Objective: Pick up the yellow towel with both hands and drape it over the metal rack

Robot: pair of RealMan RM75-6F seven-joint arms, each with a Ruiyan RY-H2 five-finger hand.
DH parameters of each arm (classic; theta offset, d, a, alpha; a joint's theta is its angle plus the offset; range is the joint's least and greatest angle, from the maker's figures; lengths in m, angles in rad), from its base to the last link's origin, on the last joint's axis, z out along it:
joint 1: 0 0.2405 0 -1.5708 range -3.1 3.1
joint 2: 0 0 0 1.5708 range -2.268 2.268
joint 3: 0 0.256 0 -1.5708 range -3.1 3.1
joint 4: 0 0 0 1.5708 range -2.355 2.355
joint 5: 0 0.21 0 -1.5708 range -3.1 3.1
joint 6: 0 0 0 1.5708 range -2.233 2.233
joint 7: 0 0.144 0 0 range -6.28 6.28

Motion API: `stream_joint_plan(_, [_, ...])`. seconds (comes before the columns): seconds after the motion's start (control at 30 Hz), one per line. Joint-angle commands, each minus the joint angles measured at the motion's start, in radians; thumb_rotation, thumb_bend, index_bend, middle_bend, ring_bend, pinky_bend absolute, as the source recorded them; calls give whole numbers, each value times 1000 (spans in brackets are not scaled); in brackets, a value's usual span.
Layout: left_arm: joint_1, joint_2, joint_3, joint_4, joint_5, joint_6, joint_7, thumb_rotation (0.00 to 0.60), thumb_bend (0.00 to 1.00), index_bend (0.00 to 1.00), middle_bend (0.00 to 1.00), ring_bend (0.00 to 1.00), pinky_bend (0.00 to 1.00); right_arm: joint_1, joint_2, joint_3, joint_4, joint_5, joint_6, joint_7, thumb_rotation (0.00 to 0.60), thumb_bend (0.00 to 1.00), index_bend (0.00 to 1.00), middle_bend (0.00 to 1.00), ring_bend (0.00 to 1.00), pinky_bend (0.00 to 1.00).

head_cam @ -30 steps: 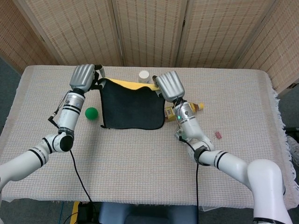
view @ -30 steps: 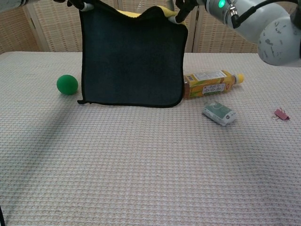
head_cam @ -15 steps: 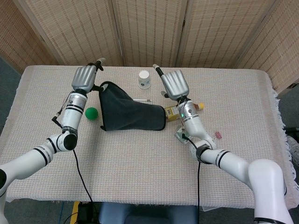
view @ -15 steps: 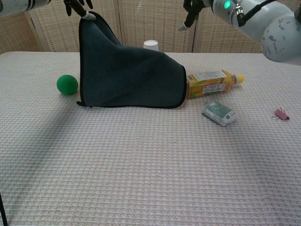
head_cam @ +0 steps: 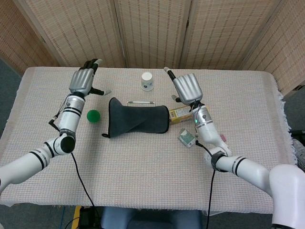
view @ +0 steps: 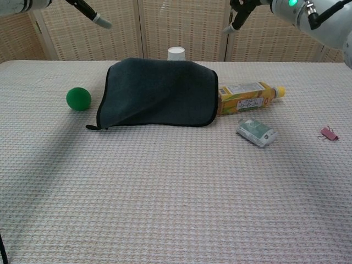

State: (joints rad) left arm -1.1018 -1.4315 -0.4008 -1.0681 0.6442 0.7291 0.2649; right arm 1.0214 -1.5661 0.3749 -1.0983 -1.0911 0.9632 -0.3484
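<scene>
above table [head_cam: 143, 162], left hand [head_cam: 84, 81] and right hand [head_cam: 187, 88] spread, empty

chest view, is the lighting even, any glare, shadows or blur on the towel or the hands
Chest view: light is soft and even, no glare; the towel reads as a dark mass with a faint shadow along its front edge, and both hands are cropped at the top. Head view: left hand and right hand are sharp.

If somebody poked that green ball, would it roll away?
Probably yes. The green ball looks round and smooth and sits free on the table, touching nothing. The woven tablecloth might slow it. Pushed rightward, it would likely bump into the towel draped nearby.
</scene>
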Motion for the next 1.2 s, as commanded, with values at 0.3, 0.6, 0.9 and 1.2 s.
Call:
stream_joint_plan(0.3, [137,70,38,-158,58,126,-67,600,72,126,87,4,213,-129,195,-60,-270,20,14,-10,600,262,117,753,888,1000])
stream_joint_plan(0.6, [349,191,139,-411,215,371,-87,600,72,153,108,6,218,-288,427,-185,-501,-108,24,112,600,305,144,520,565,754])
stream_joint_plan(0.9, [603,274,308,-585,445,660,-75,600,71,168,116,11,220,-486,567,-323,-568,-298,170,245,600,315,144,350,334,546])
stream_joint_plan(1.2, [825,273,416,-651,573,888,-76,600,71,179,116,14,220,-686,611,-413,-572,-396,381,307,600,315,144,281,254,416])
